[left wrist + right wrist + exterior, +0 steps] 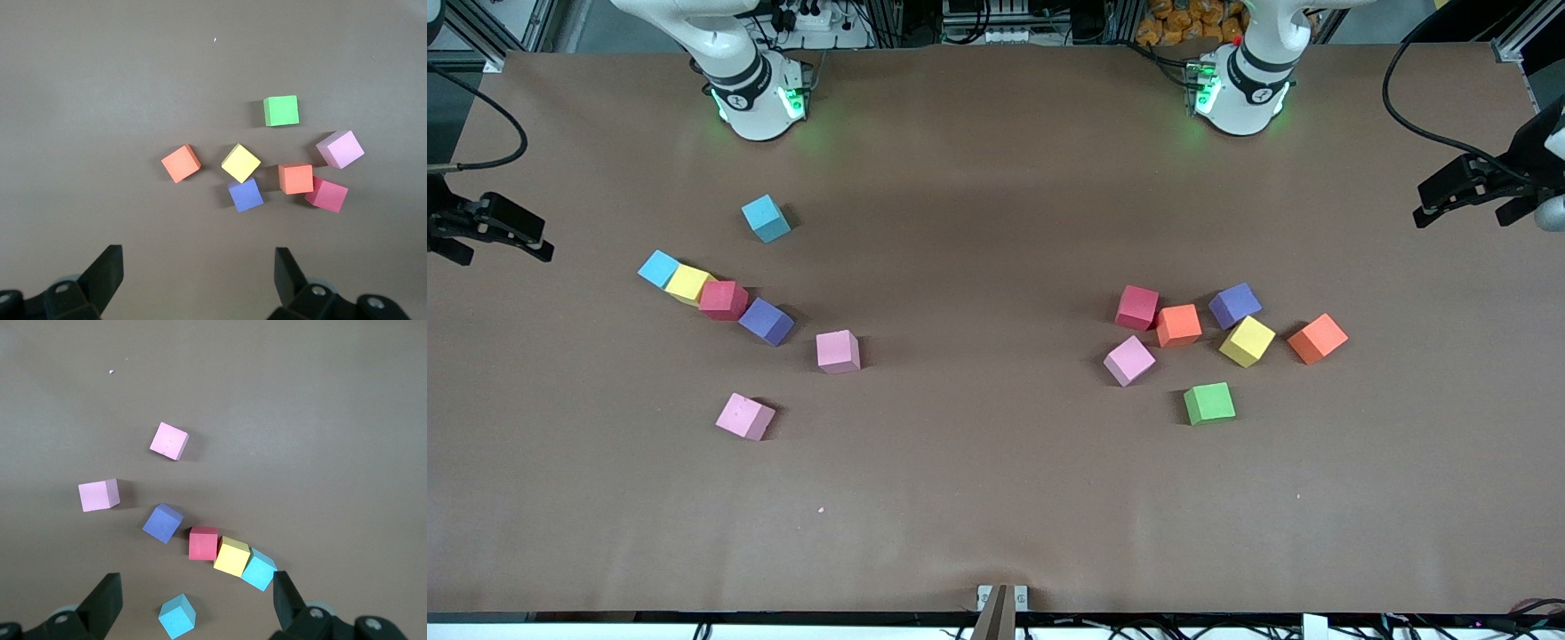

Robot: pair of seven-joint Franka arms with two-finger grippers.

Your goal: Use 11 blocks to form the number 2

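The blocks lie in two loose groups on the brown table (996, 489). Toward the right arm's end are a yellow (687, 284), a red (723, 300) and a purple block (767, 321) in a row, plus two pink ones (838, 350) (744, 416). Toward the left arm's end are red (1137, 308), orange (1178, 324), purple (1234, 305), yellow (1247, 340), orange (1317, 338), pink (1129, 360) and green (1209, 403). My left gripper (197, 257) hangs open high over its group (241, 163). My right gripper (195, 577) hangs open high over its own group (203, 543). Both are empty.
Two light-blue cubes (766, 218) (659, 268) sit by the right arm's group, one touching the yellow block. My black grippers (489, 227) (1485, 182) reach in at both table ends. A small clamp (1000, 604) sits at the table edge nearest the front camera.
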